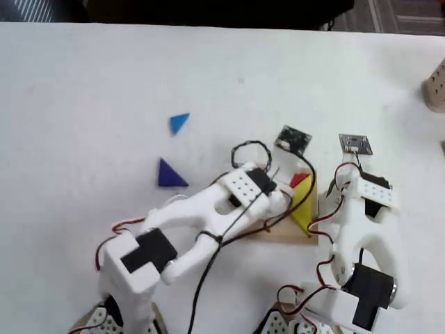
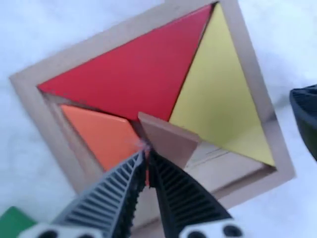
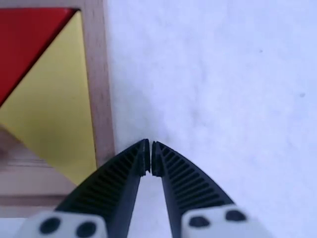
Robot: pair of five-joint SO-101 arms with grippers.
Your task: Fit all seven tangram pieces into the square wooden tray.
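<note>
The left gripper's (image 2: 147,157) fingers, pressed nearly together, touch the brown triangle (image 2: 168,141) lying tilted mid-frame in the tray (image 2: 25,84), so a push may ride it onto the red triangle (image 2: 133,74); the right gripper's (image 3: 150,157) fingers are pressed together beside the tray.

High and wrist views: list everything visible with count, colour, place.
tray: one, pale wood, on the table
red triangle: one, red, in the tray
yellow triangle: one, yellow, in the tray
orange parallelogram: one, orange, in the tray
brown piece: one, brown, in the tray
light blue triangle: one, light blue, on the table
dark blue triangle: one, dark blue, on the table
green piece: one, green, outside the tray
table: one, white
left claw: one, black, shut, at the brown piece
right claw: one, black, shut, beside the tray
</note>
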